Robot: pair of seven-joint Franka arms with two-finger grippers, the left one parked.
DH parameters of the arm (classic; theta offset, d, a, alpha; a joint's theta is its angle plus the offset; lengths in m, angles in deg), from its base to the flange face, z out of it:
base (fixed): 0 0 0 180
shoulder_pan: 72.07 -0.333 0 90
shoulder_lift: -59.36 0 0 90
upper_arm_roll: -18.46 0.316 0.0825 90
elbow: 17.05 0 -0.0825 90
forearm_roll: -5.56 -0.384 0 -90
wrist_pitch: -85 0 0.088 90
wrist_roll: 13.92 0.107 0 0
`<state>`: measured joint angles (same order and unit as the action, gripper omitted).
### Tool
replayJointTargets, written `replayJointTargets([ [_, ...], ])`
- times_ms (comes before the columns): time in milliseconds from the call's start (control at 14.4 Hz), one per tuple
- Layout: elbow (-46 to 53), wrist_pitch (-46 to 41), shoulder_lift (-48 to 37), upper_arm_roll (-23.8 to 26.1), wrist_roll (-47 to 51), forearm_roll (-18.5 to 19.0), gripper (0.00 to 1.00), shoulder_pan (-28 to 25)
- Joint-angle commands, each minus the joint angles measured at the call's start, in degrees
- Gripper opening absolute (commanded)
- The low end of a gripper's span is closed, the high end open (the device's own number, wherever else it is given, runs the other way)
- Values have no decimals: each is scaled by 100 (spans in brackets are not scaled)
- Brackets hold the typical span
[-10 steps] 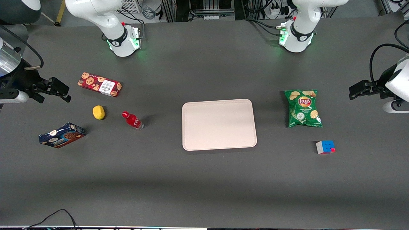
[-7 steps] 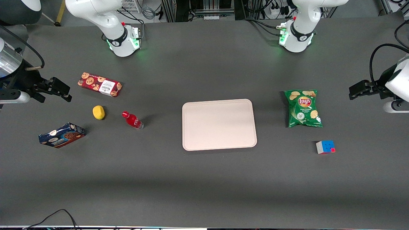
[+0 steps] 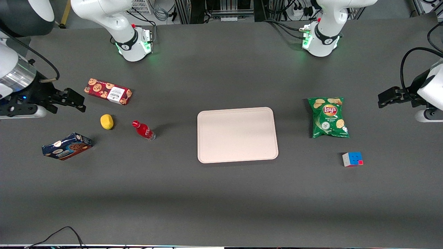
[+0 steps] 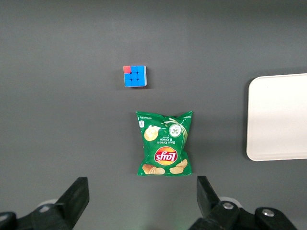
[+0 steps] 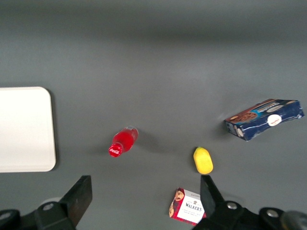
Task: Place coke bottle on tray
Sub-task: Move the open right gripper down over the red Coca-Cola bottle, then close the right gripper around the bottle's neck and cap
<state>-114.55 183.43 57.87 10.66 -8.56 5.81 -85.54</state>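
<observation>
The right arm's gripper [image 3: 77,102], jaws spread wide and grasping nothing, is hovering above the dark grey bench [image 3: 221,193] near the red cookie box [image 3: 108,91]. The small red coke bottle [image 3: 143,130] is lying beside the yellow lemon [image 3: 107,121], well apart from the pale pinkish-beige rectangular tray [image 3: 237,134].

I am seeing my right arm reaching in high over the working arm's end of the surface, its silver wrist cuff showing and the black end effector [image 3: 78,102] pointing toward the middle. In the right wrist view its two dark fingers [image 5: 79,199] are standing wide apart with nothing between them, and the end effector [image 5: 146,201] is hanging clear above the surface, touching nothing.
</observation>
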Motion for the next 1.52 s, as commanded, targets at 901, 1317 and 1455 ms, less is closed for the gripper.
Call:
replayJointTargets([
  [901,-2818,3445,701,947,721,106,100,-68],
  [1317,-3011,3508,834,947,721,106,100,-59],
  [1455,-3047,3508,817,947,721,106,100,-59],
])
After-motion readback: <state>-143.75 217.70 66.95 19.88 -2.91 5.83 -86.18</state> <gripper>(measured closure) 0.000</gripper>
